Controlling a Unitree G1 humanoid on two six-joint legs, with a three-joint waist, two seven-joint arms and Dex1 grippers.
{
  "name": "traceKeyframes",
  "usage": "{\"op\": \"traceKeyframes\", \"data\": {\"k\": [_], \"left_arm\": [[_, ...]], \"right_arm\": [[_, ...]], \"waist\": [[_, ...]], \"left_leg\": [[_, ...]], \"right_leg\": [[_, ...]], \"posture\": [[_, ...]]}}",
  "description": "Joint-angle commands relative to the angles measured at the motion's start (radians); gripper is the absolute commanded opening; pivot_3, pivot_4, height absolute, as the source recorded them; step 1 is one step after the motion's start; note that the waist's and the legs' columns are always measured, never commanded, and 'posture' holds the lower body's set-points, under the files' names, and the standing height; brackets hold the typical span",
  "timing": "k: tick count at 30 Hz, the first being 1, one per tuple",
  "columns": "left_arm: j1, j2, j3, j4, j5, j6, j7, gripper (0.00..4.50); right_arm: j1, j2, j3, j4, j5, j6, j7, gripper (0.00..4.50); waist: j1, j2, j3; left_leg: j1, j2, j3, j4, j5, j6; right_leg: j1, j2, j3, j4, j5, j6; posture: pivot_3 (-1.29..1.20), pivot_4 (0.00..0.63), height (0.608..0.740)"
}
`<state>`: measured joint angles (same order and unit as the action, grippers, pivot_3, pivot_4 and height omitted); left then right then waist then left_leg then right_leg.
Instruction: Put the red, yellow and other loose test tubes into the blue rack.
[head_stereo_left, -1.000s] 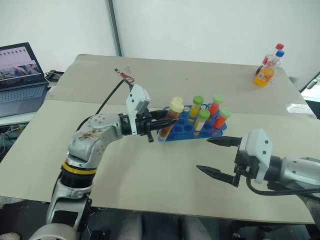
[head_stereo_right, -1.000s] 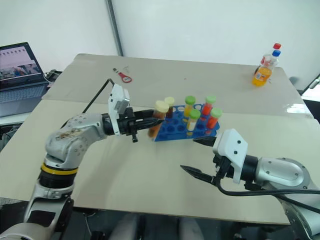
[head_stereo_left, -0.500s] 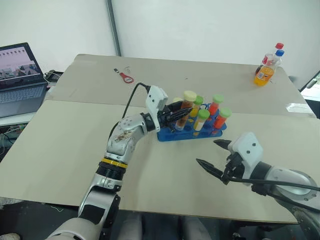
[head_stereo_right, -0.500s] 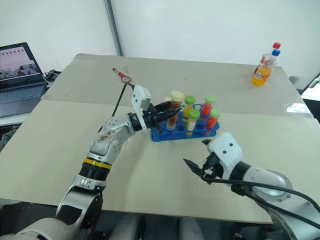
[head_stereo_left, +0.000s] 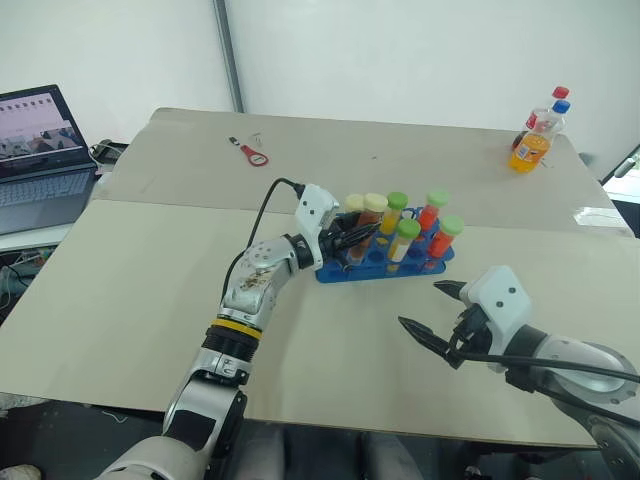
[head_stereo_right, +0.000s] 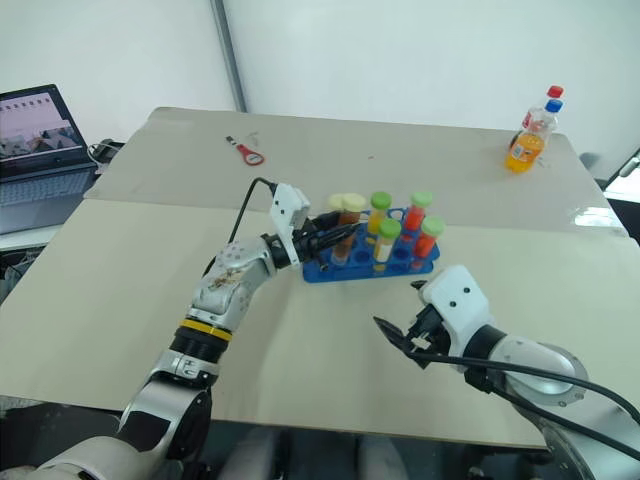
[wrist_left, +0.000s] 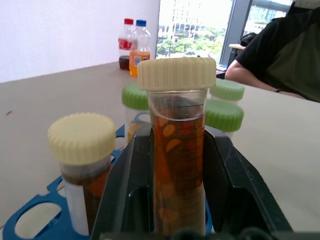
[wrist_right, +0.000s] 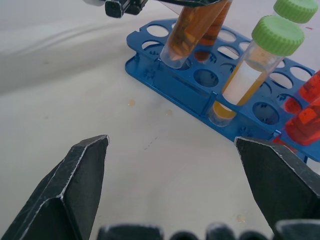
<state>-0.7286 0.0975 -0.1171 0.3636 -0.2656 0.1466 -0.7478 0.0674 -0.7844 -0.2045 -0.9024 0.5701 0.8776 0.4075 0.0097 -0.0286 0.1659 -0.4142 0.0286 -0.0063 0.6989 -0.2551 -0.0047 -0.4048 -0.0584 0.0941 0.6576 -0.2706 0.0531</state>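
My left gripper (head_stereo_left: 350, 236) is shut on an amber-brown test tube with a pale-yellow cap (wrist_left: 177, 150). It holds the tube tilted over the left end of the blue rack (head_stereo_left: 385, 270). The tube's tip (wrist_right: 172, 61) is at a front-row hole, and I cannot tell whether it is inside. A second pale-capped amber tube (wrist_left: 82, 150) stands in the rack beside it. Yellow tubes (head_stereo_left: 405, 235) and red-orange tubes (head_stereo_left: 445, 235) with green caps stand upright in the rack. My right gripper (head_stereo_left: 420, 304) is open above the table in front of the rack, with nothing between its fingers.
Soda bottles (head_stereo_left: 530, 145) stand at the table's far right corner. A small red-handled tool (head_stereo_left: 250, 152) lies at the far left of the table. A laptop (head_stereo_left: 40, 150) sits on a side surface to the left. A person in a dark shirt (wrist_left: 280, 55) sits beyond the table.
My left gripper carried the amber tube right from beside the rack's left end to above it, then lowered it toward the holes. My right gripper turned a little and stayed open.
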Motion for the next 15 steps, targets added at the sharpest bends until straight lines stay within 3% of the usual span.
{"op": "traceKeyframes", "data": {"k": [1, 15], "left_arm": [[-0.005, -0.016, -0.002, 0.006, 0.021, -0.054, 0.011, 0.84], [0.015, -0.047, 0.001, 0.078, 0.065, -0.155, 0.030, 0.84]], "right_arm": [[-0.005, -0.009, -0.035, -0.026, -0.009, -0.003, -0.002, 4.50], [-0.022, -0.006, -0.031, -0.027, -0.007, 0.006, -0.007, 4.50]], "waist": [[0.000, 0.000, 0.000], [0.000, 0.000, 0.000]], "left_leg": [[0.000, 0.000, 0.000, 0.000, 0.000, 0.000], [0.000, 0.000, 0.000, 0.000, 0.000, 0.000]], "right_leg": [[0.000, 0.000, 0.000, 0.000, 0.000, 0.000], [0.000, 0.000, 0.000, 0.000, 0.000, 0.000]], "posture": [[0.00, 0.150, 0.719], [0.00, 0.150, 0.719]]}}
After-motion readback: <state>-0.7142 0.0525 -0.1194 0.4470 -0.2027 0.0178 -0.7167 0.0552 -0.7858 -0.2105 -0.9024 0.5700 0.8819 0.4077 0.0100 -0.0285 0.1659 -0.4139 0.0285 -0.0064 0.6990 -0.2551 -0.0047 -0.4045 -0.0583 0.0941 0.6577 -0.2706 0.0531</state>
